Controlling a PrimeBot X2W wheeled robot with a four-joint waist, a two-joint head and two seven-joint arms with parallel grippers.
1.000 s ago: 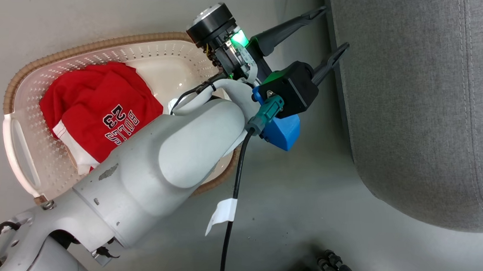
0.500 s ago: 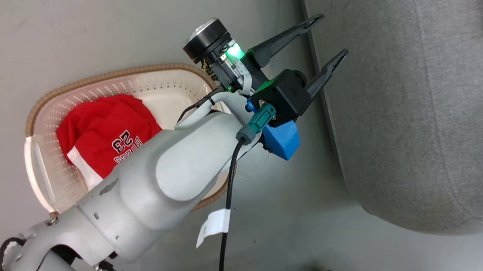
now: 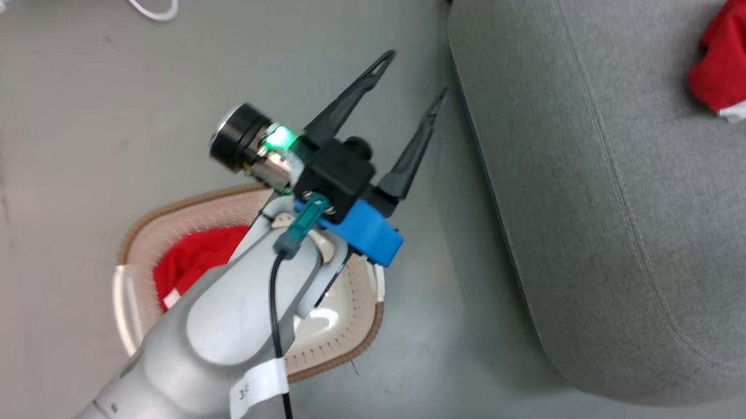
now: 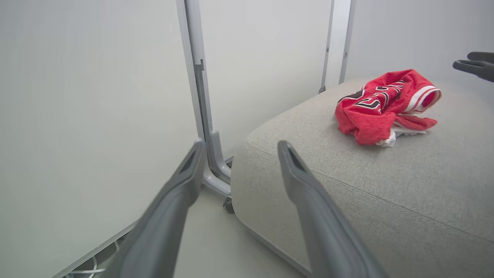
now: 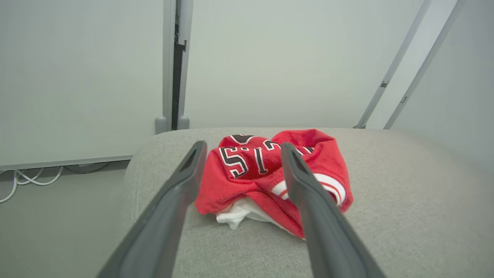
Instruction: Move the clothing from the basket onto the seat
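Observation:
A red jersey (image 3: pixel 194 264) lies in the cream basket (image 3: pixel 340 354) on the floor, mostly hidden under my left forearm. My left gripper (image 3: pixel 411 80) hangs open and empty above the floor between the basket and the grey seat (image 3: pixel 602 215); its fingers (image 4: pixel 185 181) point toward the seat's corner. A second red jersey (image 3: pixel 738 56) lies crumpled on the seat (image 4: pixel 347 185), also in the left wrist view as the jersey (image 4: pixel 386 104). My right gripper (image 5: pixel 243 148) is open just short of that jersey (image 5: pixel 247 170), above the seat (image 5: pixel 405 200), holding nothing.
A grey metal post (image 4: pixel 200 96) and pale wall panels stand behind the seat. White cables (image 3: pixel 148 0) lie on the floor by the wall. My right gripper's fingers (image 4: pixel 474 63) show at the left wrist view's right edge. Grey floor surrounds the basket.
The head camera has swung, bringing the jersey on the seat into view. My left arm has risen and turned and drawn back from the seat, its gripper staying open.

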